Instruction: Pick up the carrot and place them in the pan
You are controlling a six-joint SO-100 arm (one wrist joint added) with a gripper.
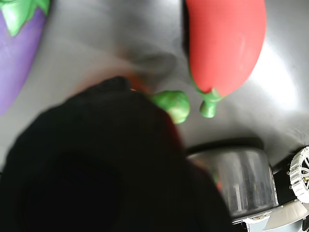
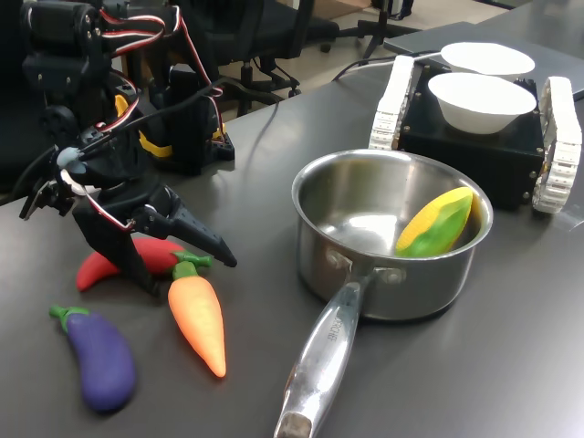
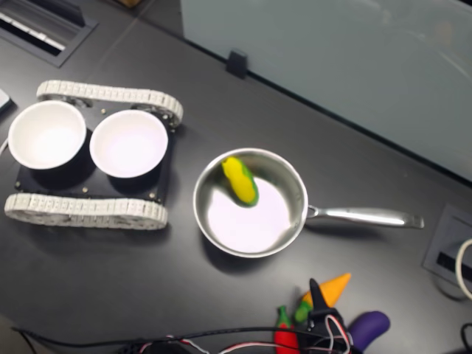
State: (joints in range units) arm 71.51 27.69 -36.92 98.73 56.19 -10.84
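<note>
The orange carrot [image 2: 199, 318] lies on the dark table, its green top [image 2: 187, 267] pointing toward the arm. My gripper [image 2: 190, 274] hangs low over that green top and is open, one black finger [image 2: 212, 245] reaching past it and the other down beside the red chili. It holds nothing. In the wrist view the carrot's green top [image 1: 174, 104] shows just beyond a blurred black finger [image 1: 96, 164]. The steel pan [image 2: 315, 196] stands to the first exterior view's right, handle [image 2: 319, 360] toward the camera. In the second exterior view the carrot [image 3: 333, 286] lies below the pan [image 3: 295, 184].
A yellow-green corn cob [image 2: 438, 222] leans inside the pan. A red chili [image 2: 109, 265] and a purple eggplant [image 2: 99, 358] lie close beside the carrot. Two white bowls [image 2: 479, 99] sit on a black tracked base [image 2: 474, 146] behind the pan.
</note>
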